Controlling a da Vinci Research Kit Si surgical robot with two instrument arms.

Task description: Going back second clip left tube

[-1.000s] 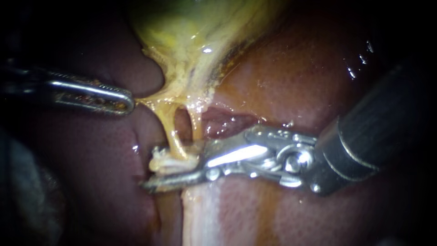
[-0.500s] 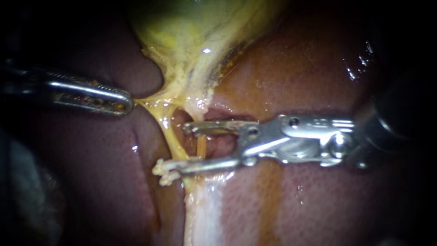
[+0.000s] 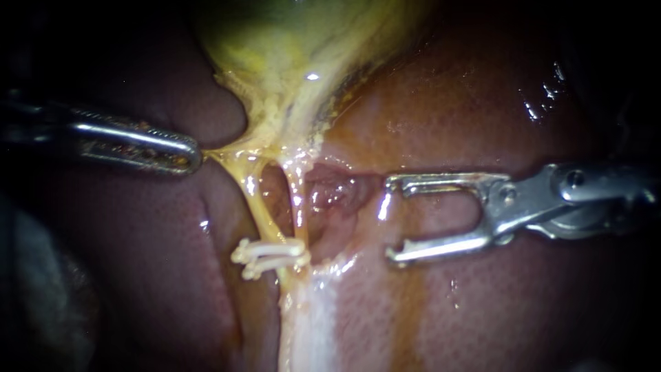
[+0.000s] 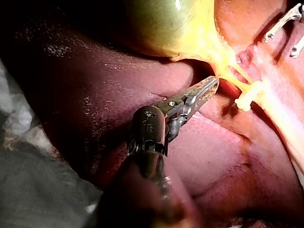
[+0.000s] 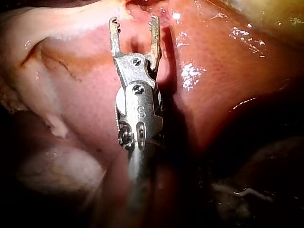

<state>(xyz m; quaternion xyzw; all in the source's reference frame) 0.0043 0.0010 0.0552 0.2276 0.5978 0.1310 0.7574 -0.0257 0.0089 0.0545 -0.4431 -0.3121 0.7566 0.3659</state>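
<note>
The right instrument (image 3: pixel 391 220) is held with jaws spread and empty; ahead of them, apart, a white clip (image 3: pixel 270 253) is set on the left tube (image 3: pixel 256 200). Yellow tissue (image 3: pixel 227 153) is clamped by the left instrument (image 3: pixel 193 157).

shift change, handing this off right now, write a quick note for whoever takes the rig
Left instrument: jaws shut on yellow tissue under the gallbladder, pulling it taut.
Right instrument: jaws open, empty, apart from the tubes, over the liver.
Clip: white, low on the left tube; looks doubled, count unclear.
Done: clip seated, right jaws clear of it.
Left: probably withdraw the right instrument and hold the left grip.
</note>
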